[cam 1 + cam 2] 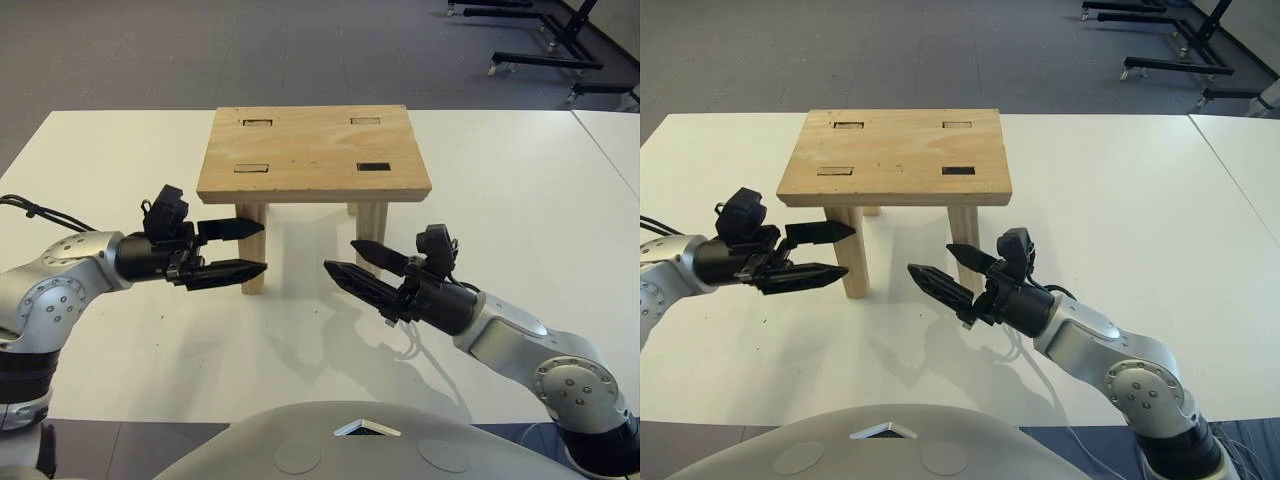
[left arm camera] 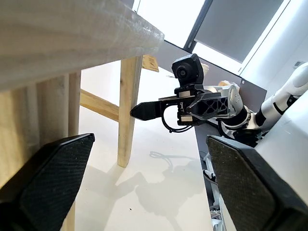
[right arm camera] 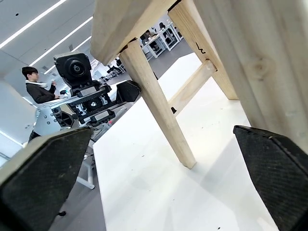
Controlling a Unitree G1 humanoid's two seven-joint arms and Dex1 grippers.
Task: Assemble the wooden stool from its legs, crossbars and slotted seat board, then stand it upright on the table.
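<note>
- Left claw [image 1: 263, 248]: spread moderately wide with nothing in it. It hangs on the near side of the stool [image 1: 312, 160], level with the front left leg [image 1: 251, 280]. From the head cameras the fingertips overlap that leg, but I can't tell if they actually touch it. Looks like a gap to me.
- Right claw [image 1: 340, 255]: also spread open and empty. It sits off the stool's front right leg [image 1: 372, 222], tips pointing in toward the left claw, clear of the wood.
- The stool stands upright on the white bench [image 1: 500, 180], seat board [image 1: 300, 150] on top, toward the far side of the bench from the claws.
- Four slots in the seat board. Three look plugged with wood, and the one above the front right leg [image 1: 374, 166] shows dark.
- Hard to see: from above, the seat board hides the back legs almost completely. A crossbar [image 2: 98, 105] shows from the left wrist camera, running between two legs under the seat board.
</note>
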